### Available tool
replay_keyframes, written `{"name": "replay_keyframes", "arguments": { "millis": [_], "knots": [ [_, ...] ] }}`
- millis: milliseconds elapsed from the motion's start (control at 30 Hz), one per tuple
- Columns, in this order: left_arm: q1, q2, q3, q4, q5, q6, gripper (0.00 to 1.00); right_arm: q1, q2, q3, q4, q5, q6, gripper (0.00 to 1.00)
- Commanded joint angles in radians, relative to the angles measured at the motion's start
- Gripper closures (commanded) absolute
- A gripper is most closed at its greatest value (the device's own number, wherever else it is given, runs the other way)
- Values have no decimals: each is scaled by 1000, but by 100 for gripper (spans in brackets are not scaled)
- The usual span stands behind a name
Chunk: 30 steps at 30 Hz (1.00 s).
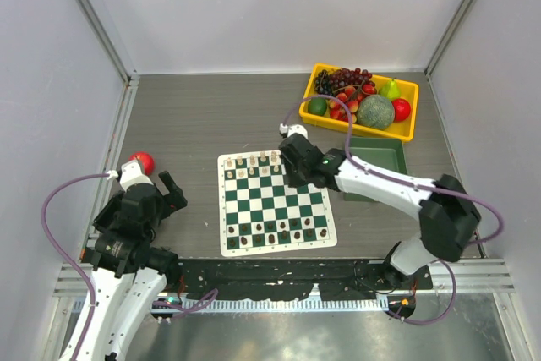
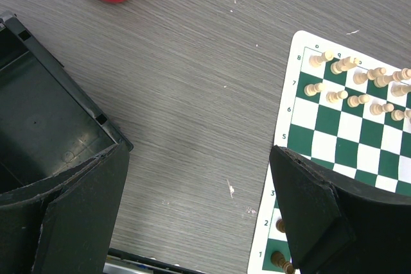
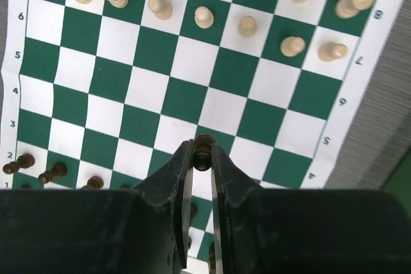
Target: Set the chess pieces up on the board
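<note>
Over the flat, thin board mat of dark green and white checks (image 1: 272, 198) in the middle of the grey wood-grain table (image 1: 203, 116), the right gripper (image 3: 202, 158) is pinching a small dark brown chess piece (image 3: 203, 140) between its two black fingertips, the piece standing upright between them. It is hanging above the open squares between the two sets, towards the side of the board nearer the plain green bin (image 1: 380, 158); whether its foot is touching the mat cannot be told. The cream wooden chess pieces (image 3: 204, 16) are standing in two rows along the board's far edge, and the other dark brown chess pieces (image 1: 283, 232) are sitting along the near rows. Well to the left of the board, the left gripper (image 1: 172, 194) is hovering over bare table with its fingers spread wide and holding nothing. A round red apple (image 1: 142, 161) is lying just beyond it. At the far right, a yellow plastic tray (image 1: 314, 72) is holding grapes, a pear, a melon and other fruit.
</note>
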Motion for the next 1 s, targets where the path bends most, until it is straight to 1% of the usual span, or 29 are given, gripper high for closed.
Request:
{"name": "replay_keyframes", "arguments": {
  "millis": [0,167,367,567,967],
  "knots": [
    [5,9,-3,30,7,9,1,-4,-159,-101,-33,73,35,84],
    [5,9,-3,32,7,7,1,-7,-248,-242,-58,93,73,84],
    [5,17,-3,32,11,7,1,-10,-305,-348,-66,70,130,84],
    [5,17,-3,32,14,7,1,-9,-354,-395,-59,41,153,84],
    [5,18,-3,32,14,9,1,-6,-370,-456,-32,-14,175,84]
  ]
}}
